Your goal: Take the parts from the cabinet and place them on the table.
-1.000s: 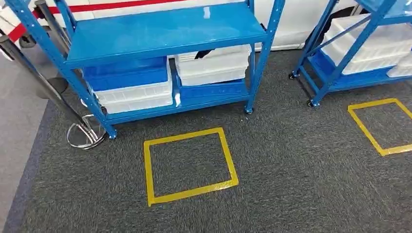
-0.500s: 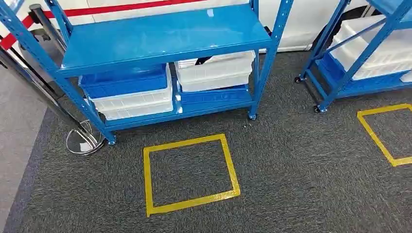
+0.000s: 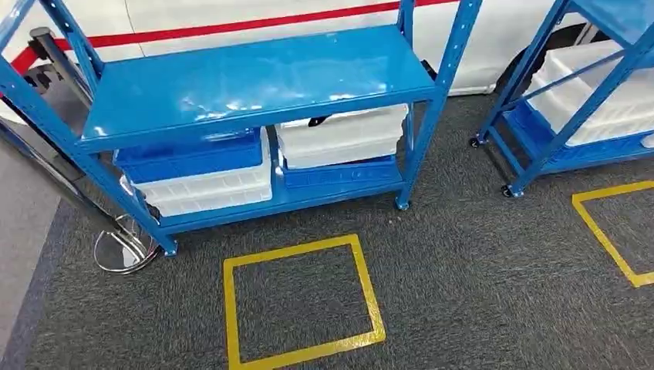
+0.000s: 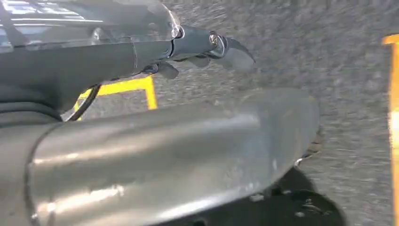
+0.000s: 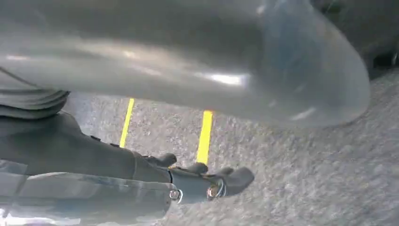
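A: How far is the task, do you think?

B: I judge it is at the very start. The left hand (image 4: pixel 207 52) and the right hand (image 5: pixel 207 181) both hang over the carpet (image 3: pixel 478 285), fingers loosely apart, and they hold nothing. No part is out yet, and no desk is to be seen.

A: Where are the parts, then?

B: Probably in the bins on the bottom shelf of the rack (image 3: pixel 254 77) in front. I cannot see inside the bins, so this is only my guess.

A: Please count, from big to small.

B: Two blue racks: the one in front and a second rack (image 3: pixel 571 100) at the right edge. Two yellow squares taped on the carpet, one (image 3: pixel 297 297) before the first rack, one (image 3: pixel 613 231) partly cut off. On the first rack, about six bins: a blue bin (image 3: pixel 193 158) over two white bins (image 3: pixel 204 193), and two white bins (image 3: pixel 343 139) over a blue bin (image 3: pixel 339 171). Also one post base (image 3: pixel 123 250), round and shiny.

A: So what is left?

B: Everything: reaching in, taking the parts, and carrying them to the desk.
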Motion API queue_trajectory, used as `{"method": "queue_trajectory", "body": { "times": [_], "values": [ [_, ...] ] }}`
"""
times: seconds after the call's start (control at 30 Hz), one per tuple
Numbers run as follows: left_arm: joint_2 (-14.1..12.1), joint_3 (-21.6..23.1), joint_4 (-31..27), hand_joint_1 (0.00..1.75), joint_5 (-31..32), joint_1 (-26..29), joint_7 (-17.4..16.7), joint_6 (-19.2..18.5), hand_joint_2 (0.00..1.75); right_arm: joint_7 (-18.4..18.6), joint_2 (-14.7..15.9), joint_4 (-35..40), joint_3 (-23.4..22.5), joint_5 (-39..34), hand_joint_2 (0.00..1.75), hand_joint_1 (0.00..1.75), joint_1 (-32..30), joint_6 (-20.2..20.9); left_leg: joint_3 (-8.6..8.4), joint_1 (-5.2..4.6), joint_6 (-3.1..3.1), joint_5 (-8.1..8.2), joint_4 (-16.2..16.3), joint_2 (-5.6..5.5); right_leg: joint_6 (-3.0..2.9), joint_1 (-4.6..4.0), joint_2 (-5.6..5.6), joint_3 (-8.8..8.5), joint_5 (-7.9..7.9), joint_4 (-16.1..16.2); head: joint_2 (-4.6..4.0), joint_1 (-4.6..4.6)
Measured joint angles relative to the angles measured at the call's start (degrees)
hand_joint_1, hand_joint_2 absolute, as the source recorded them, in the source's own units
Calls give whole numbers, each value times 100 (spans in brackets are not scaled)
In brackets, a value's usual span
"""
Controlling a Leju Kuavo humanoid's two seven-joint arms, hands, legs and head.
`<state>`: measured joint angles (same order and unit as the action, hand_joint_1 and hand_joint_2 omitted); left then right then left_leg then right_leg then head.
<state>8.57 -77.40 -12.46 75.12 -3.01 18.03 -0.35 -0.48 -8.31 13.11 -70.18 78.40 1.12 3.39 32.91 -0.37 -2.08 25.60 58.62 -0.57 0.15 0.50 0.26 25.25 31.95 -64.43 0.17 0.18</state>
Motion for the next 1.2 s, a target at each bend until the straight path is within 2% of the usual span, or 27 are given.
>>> {"method": "queue_trajectory", "body": {
  "times": [0.03,0.1,0.17,0.2,0.23,0.27,0.3,0.33,0.37,0.4,0.43,0.5,0.53,0.57,0.63,0.67,0.7,0.73,0.77,0.83,0.9,0.97,1.0,1.03,1.07,1.17,1.2],
  "values": [
    [-4,0,0,0,2,-8,0,2,0,0,0,-2,0,0,0,0,16,0,-78,7,-45,47,-52,7,26,2,-2,275,-10,-409,0,20],
    [-4,0,0,0,0,-18,0,11,0,-2,0,0,0,0,0,0,9,-2,-232,11,-53,172,-81,4,55,33,-6,841,374,-1005,0,6],
    [-2,0,0,0,0,-5,-2,9,0,7,2,0,-2,0,0,0,-11,-2,-410,24,-32,324,-82,-27,125,40,-7,1198,777,-1101,-2,15],
    [7,0,0,0,0,10,-2,9,0,7,4,0,-2,0,0,0,-19,-2,-529,38,-6,413,-81,-50,122,41,-8,1287,812,-956,-2,13],
    [11,0,0,0,0,21,-2,9,0,7,7,0,-4,0,0,0,-41,-2,-658,51,13,510,-82,-67,127,41,-10,1308,676,-678,0,17],
    [15,0,0,0,0,21,-2,9,0,7,18,0,-4,0,0,0,-61,-2,-793,65,35,611,-82,-73,123,41,-11,1299,306,-306,-2,17],
    [22,0,0,0,0,25,-2,7,0,7,20,0,-11,0,0,0,-105,-2,-865,67,65,719,-88,-68,130,42,-19,1312,-363,84,-2,28],
    [20,-2,0,0,2,23,-2,9,0,9,20,-2,-20,0,0,0,-127,-2,-969,45,95,820,-14,-68,91,21,-36,1389,-887,279,0,48],
    [26,-2,0,0,2,9,-2,11,0,7,22,-2,-26,0,0,0,-107,-2,-968,32,145,889,-98,-75,22,-5,-23,1351,-743,233,0,53],
    [22,-2,0,0,2,2,-9,13,0,9,22,0,-31,0,0,0,-72,-2,-1061,36,185,919,-171,-72,-26,9,-17,1319,-738,253,0,35],
    [24,-2,0,0,2,-11,-7,13,0,11,22,0,-33,0,0,0,-76,-2,-1102,34,219,828,-108,-66,-74,1,-6,1269,-688,304,-2,50],
    [22,-2,0,0,2,-34,-9,15,0,11,20,0,-42,0,0,0,-86,-2,-929,51,257,650,313,-36,-157,24,-8,1050,-624,425,0,44],
    [22,-2,0,0,4,-41,-4,17,0,13,20,0,-44,0,0,0,-92,-2,-689,55,274,559,744,-17,-189,26,-23,938,-572,489,-2,-2],
    [22,-2,0,0,4,-44,-7,15,0,13,20,0,-44,0,0,0,-87,-4,-379,65,305,631,1177,0,-204,30,-26,831,-522,535,0,0],
    [22,-2,0,0,4,-25,-9,15,0,13,20,0,-46,0,0,0,-78,-2,105,72,339,1179,1630,12,-211,26,-18,598,-386,611,0,-4],
    [28,-2,0,0,7,-10,-11,15,0,13,20,0,-46,0,0,0,-80,-2,262,73,340,1441,1632,13,-209,26,-3,474,-309,632,0,-4],
    [31,-2,0,0,7,0,-11,15,0,13,20,0,-46,0,0,0,-82,-2,354,74,335,1552,1517,14,-205,26,8,360,-227,638,0,-6],
    [31,-2,0,0,7,5,-13,15,0,13,20,0,-46,0,0,0,-82,-2,390,72,321,1466,1256,14,-194,20,13,233,-135,639,-2,-4],
    [30,-2,0,0,7,9,-13,18,0,13,20,0,-46,0,0,0,-82,-2,388,71,292,1166,940,16,-189,15,12,123,-51,643,0,-9],
    [26,-4,0,0,7,53,-15,24,0,18,13,-2,-50,2,0,0,-96,-2,472,22,162,-148,236,37,-159,-3,8,-61,130,613,0,-9],
    [22,-4,0,0,9,53,-18,50,0,26,13,-2,-50,9,0,0,-60,-2,363,-21,122,-113,271,27,-62,-5,47,-169,304,648,-2,-15],
    [22,-4,0,0,9,37,-15,55,0,33,11,-2,-50,15,0,0,-38,-4,260,-23,38,-46,203,10,18,-6,37,-230,195,495,0,-11],
    [26,-4,0,0,9,5,-15,55,0,35,13,-2,-50,15,0,0,-8,-4,143,26,7,-41,115,0,41,5,31,-128,131,268,0,-11],
    [22,-2,0,0,9,-1,-13,57,0,33,13,-2,-50,15,0,0,-4,-2,47,18,-37,-5,64,5,64,7,18,43,83,-55,-2,11],
    [20,-2,0,0,9,-25,-13,59,0,33,13,-2,-50,15,0,0,13,-2,-7,17,-69,30,37,10,70,12,13,319,174,-424,-2,20],
    [24,-2,0,0,13,-24,-13,68,0,35,13,-2,-52,26,0,0,5,-2,-170,12,-85,166,33,4,113,27,8,997,823,-1064,-2,20],
    [26,-4,0,0,20,-19,-13,81,0,35,13,-2,-55,35,0,0,-11,-2,-246,15,-75,230,33,-18,129,27,7,1118,862,-1004,-2,22]
  ]
}}
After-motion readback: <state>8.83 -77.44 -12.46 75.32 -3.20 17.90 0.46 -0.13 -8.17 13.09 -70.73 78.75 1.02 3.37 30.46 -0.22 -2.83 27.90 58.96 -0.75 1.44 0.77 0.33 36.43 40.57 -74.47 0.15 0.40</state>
